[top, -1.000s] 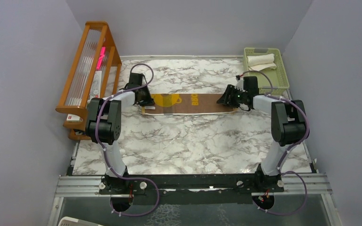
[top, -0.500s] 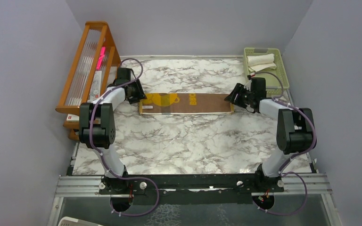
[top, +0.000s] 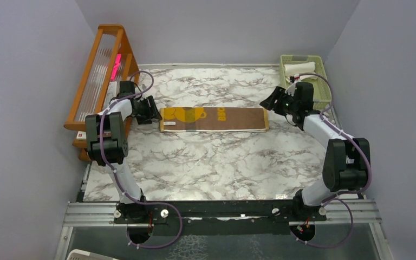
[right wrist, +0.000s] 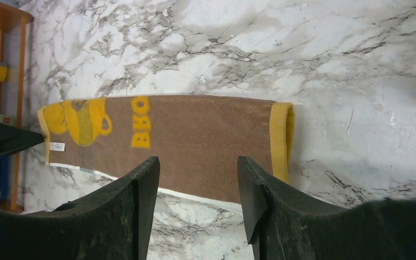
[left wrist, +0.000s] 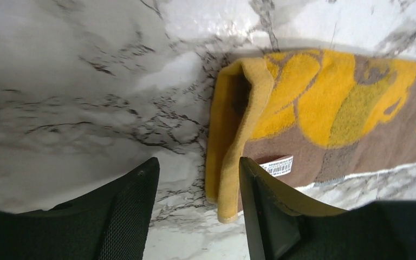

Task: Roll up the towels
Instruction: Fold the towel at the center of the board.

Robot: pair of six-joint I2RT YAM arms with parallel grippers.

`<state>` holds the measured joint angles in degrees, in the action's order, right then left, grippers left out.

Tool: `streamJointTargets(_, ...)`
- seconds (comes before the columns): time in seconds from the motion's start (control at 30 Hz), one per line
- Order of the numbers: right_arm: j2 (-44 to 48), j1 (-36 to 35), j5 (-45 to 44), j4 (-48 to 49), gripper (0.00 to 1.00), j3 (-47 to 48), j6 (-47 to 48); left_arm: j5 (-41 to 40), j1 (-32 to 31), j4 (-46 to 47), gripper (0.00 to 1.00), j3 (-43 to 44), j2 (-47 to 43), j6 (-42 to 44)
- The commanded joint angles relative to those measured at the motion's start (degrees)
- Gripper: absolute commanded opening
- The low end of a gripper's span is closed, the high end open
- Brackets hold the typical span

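Centrally, brown towel flat; left pincer, right pincer spread

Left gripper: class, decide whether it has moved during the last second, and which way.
Yes. The left gripper has drawn back leftward off the brown towel, closer to the wooden rack.

Tiny label print illegible; towel cropped at right edge
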<state>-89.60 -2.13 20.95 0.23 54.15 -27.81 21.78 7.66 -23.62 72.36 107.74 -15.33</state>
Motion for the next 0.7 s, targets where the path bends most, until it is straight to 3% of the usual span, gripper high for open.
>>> streamJointTargets(0.0,2.99,0.29,2.48,1.31,0.55,-1.32,0.34,11.36,-0.58,-1.47,0.56,0.68,4.03,3.24)
streamJointTargets(0.17,4.44,0.31,4.35,2.70,0.55,-3.62,-0.05,14.08,-1.42,0.20,0.53,-0.41,5.58,1.98)
streamJointTargets(0.27,5.31,0.29,5.26,3.18,0.55,-4.65,-0.31,12.96,-1.91,0.25,0.46,-0.98,5.63,1.42)
streamJointTargets(0.4,6.36,0.29,5.94,3.19,0.55,-5.48,-0.31,11.31,-2.24,0.25,0.15,-1.67,4.85,0.39)
streamJointTargets(0.5,6.72,0.29,6.52,3.25,0.55,-5.93,-0.31,8.48,-2.22,0.13,0.00,-2.16,2.46,-0.25)
streamJointTargets(0.6,7.19,0.29,7.12,3.29,0.55,-6.45,-0.32,2.27,-1.59,-0.86,0.00,-3.00,-1.59,-1.38)
streamJointTargets(0.67,7.78,0.26,7.54,3.60,0.55,-7.08,-0.33,-5.97,-1.26,-2.77,0.00,-2.95,-4.92,-1.69)
